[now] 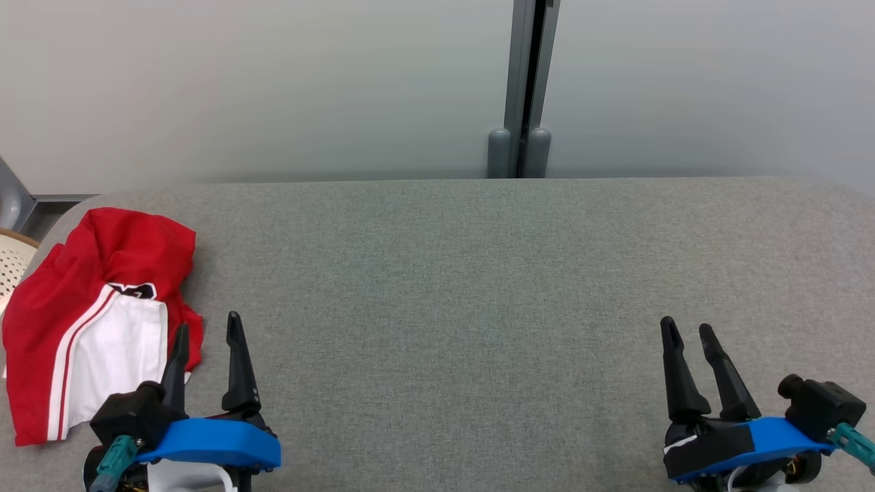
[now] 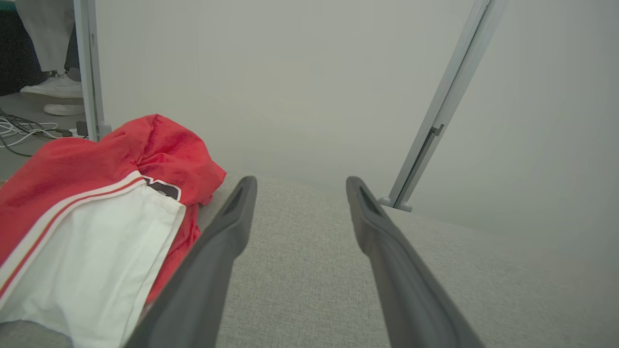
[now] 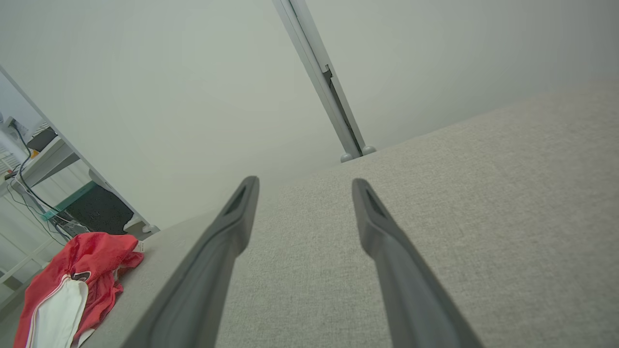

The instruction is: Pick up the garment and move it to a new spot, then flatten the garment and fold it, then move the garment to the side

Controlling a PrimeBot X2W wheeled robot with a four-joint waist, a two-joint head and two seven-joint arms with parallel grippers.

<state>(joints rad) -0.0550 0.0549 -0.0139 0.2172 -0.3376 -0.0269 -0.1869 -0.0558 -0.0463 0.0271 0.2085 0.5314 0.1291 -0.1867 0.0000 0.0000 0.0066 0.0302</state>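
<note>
"Garment (image 1: 96, 307) in the head view?"
"Crumpled, red and white, on the table (image 1: 444, 273). The left gripper (image 1: 208, 322) is just beside it and the right gripper (image 1: 687, 324) well apart, both spread and empty. No step is done."
"Left wrist view?"
"Jaws gape beside the garment (image 2: 96, 193). Its dark print is partly folded under, unreadable."
"Right wrist view?"
"Jaws apart, garment (image 3: 82, 275) far off. Pickup, flattening, folding and setting aside all remain."
</note>
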